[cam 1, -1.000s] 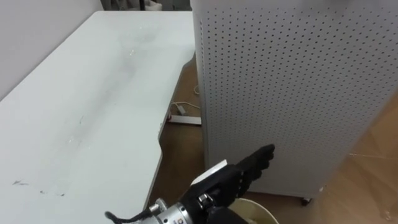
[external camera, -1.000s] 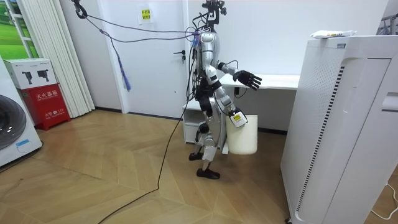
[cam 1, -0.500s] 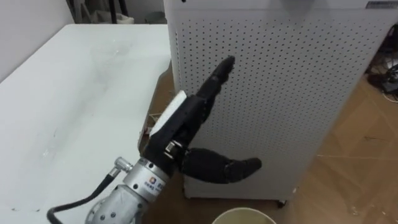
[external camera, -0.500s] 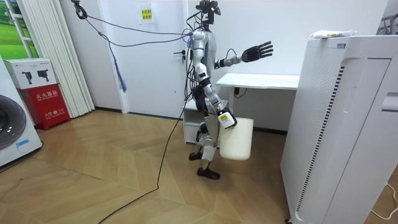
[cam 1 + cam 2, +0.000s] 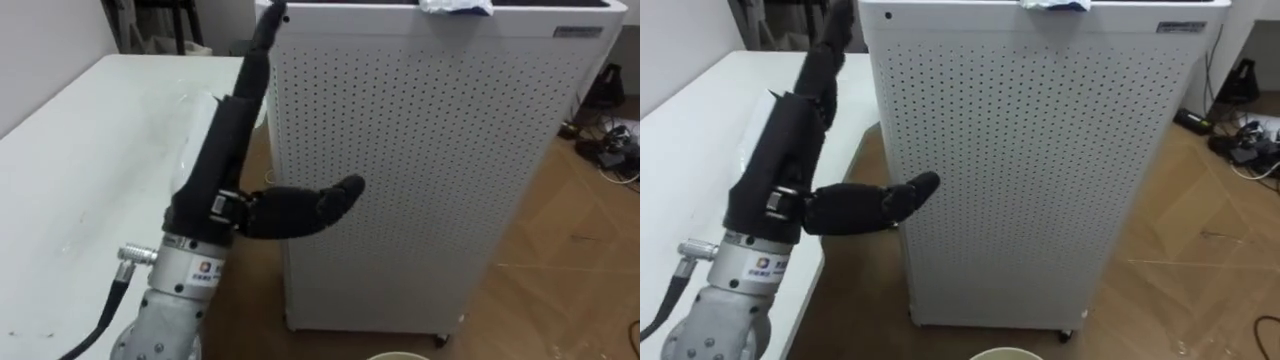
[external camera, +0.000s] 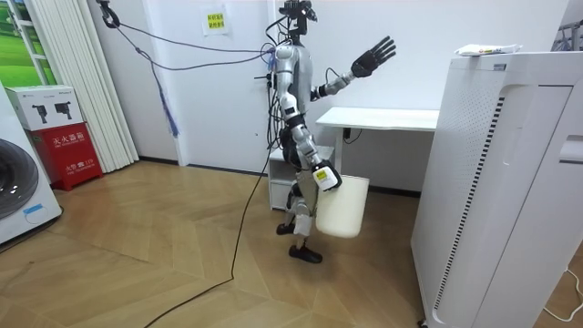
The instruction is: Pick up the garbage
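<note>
stood by desk [image 5: 90, 170] w/ left hand [image 5: 222, 150] up high, spread wide & empty, right hand [image 6: 325, 178] at white bin [image 6: 344, 205] rim (grip too small to tell), hadn't yet picked garbage [image 5: 455, 6] off top of holey cabinet [image 5: 430, 150].

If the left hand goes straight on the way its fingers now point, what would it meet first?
Probably nothing: the left hand points upward, past the white perforated cabinet's top corner, though depth is unclear.
</note>
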Controlling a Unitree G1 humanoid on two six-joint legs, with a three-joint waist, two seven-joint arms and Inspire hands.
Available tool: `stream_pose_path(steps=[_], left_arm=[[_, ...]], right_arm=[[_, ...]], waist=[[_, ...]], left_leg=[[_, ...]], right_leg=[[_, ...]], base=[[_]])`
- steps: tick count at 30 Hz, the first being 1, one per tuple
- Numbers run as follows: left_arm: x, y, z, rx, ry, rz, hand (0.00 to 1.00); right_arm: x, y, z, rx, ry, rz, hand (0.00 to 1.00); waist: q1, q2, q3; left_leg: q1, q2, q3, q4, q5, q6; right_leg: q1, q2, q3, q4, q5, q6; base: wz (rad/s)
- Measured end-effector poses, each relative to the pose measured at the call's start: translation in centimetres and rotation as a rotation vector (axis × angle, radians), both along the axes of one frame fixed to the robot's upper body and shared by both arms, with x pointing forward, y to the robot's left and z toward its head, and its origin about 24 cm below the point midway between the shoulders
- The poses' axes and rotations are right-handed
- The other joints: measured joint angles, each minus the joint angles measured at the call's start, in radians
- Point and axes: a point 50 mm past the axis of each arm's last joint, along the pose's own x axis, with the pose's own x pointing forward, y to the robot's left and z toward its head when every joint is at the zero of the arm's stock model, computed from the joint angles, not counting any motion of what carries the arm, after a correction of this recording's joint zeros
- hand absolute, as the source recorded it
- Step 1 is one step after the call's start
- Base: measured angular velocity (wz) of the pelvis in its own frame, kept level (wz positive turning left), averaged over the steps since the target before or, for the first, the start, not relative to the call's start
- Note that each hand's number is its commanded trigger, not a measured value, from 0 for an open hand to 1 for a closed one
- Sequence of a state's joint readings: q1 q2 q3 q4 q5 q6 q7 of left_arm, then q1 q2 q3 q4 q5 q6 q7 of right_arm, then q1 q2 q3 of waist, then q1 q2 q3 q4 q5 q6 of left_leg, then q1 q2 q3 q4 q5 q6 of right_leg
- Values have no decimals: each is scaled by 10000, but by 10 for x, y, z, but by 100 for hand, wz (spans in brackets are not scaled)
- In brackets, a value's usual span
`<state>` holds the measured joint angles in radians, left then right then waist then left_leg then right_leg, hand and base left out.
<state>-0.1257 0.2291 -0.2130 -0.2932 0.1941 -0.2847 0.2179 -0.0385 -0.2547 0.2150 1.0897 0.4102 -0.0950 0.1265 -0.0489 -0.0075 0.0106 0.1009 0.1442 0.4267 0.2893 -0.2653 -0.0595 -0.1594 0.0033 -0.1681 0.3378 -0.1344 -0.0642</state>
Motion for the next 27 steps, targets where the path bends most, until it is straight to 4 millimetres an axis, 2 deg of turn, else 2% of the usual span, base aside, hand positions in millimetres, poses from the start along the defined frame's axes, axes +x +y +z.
stream_pose_path(steps=[1,4,5,6,7,8,9,10,12,14,15,16,18,19,20,23,25,26,27], left_arm=[[0,1,1,26,-86,137,0],[-1,8,3,243,-561,877,0],[-2,8,4,202,-795,1015,0],[-3,8,6,116,-978,1015,0],[-3,8,6,81,-1031,1005,0],[-4,8,6,18,-1121,1026,0],[-5,9,6,-74,-1196,1097,0],[-6,8,6,-35,-1354,1131,0],[-7,8,7,48,-1519,1163,0],[-7,8,7,117,-1619,1282,0],[-8,9,7,223,-1718,1414,0],[-8,8,8,320,-1835,1437,0],[-9,10,9,479,-2017,1530,0],[-9,10,9,578,-2079,1619,0],[-9,12,10,739,-2199,1787,0],[-10,14,10,1198,-2440,2098,0],[-11,15,12,1234,-2559,2231,0],[-12,16,13,1261,-2652,2280,0],[-14,17,14,1192,-2777,2329,0]], right_arm=[[0,0,0,20,2,10,100],[-1,1,-1,12,54,172,100],[-2,1,-1,-31,86,261,100],[-5,2,-2,-45,159,287,100],[-6,2,-3,-59,220,318,100],[-10,3,-4,-129,347,385,100],[-14,2,-5,-200,483,416,100],[-16,-1,-6,-296,600,308,100],[-19,-3,-7,-412,714,174,100],[-18,-3,-7,-437,678,168,100],[-18,-2,-7,-442,671,174,100],[-19,-2,-7,-462,705,178,100],[-19,-4,-6,-516,694,195,100],[-19,-5,-6,-518,695,203,100],[-19,-5,-6,-520,701,208,100],[-21,-6,-7,-578,759,229,100],[-24,-6,-7,-598,818,342,100],[-23,-5,-7,-598,793,463,100],[-20,-2,-6,-599,692,774,100]], waist=[[10,-13,8],[145,-74,47],[119,6,33],[100,58,43],[126,95,33],[176,59,61],[211,30,73],[211,42,65],[241,22,75],[382,7,78],[474,-13,91],[487,-65,58],[579,-103,34],[631,-98,31],[730,-70,10],[843,8,-63],[875,49,-106],[882,19,-116],[911,-64,-77]], left_leg=[[-9,39,39,139,-21,-33],[-296,362,-56,1768,-30,-41],[-629,623,-352,2816,-8,-56],[-961,889,-671,3827,150,-74],[-1120,980,-863,4291,291,-57],[-1457,1126,-1234,5221,738,-9],[-1874,1165,-1683,5916,1175,82],[-2309,1015,-2044,6303,1192,91],[-2948,688,-2420,6217,1074,251],[-3384,372,-2449,5629,1078,241],[-3478,130,-2548,4879,1086,228],[-3619,-208,-2895,4070,1117,177],[-3793,-553,-3252,3045,1160,131],[-3796,-613,-3317,2715,1209,105],[-3782,-765,-3543,2029,1333,-22],[-3630,-1063,-3978,589,1865,23],[-3400,-1188,-4045,362,2392,240],[-3331,-1243,-3955,452,2376,327],[-3218,-1275,-3747,509,2245,412]], right_leg=[[-16,21,21,106,-101,-18],[48,44,413,588,-463,-188],[130,195,574,687,-547,-284],[220,362,667,797,-632,-397],[274,440,744,849,-680,-448],[401,583,941,978,-790,-549],[530,733,1218,1098,-883,-626],[525,788,1370,1255,-999,-704],[572,835,1559,1303,-1064,-766],[621,866,1775,1292,-1033,-769],[716,869,1876,1293,-1074,-836],[770,889,2016,1298,-1124,-904],[820,945,2288,1282,-1168,-972],[859,971,2375,1265,-1178,-977],[941,1007,2542,1254,-1251,-981],[1157,1059,2830,1275,-1558,-919],[1275,1033,2920,1285,-1873,-795],[1319,933,2899,1274,-1944,-754],[1444,744,2609,1133,-1998,-659]], base=[[-15],[-41],[-43],[-41],[-45],[-48],[-49],[-36],[-39],[-56],[-44],[-38],[-34],[-45],[-39],[-27],[-21],[-29],[-31]])
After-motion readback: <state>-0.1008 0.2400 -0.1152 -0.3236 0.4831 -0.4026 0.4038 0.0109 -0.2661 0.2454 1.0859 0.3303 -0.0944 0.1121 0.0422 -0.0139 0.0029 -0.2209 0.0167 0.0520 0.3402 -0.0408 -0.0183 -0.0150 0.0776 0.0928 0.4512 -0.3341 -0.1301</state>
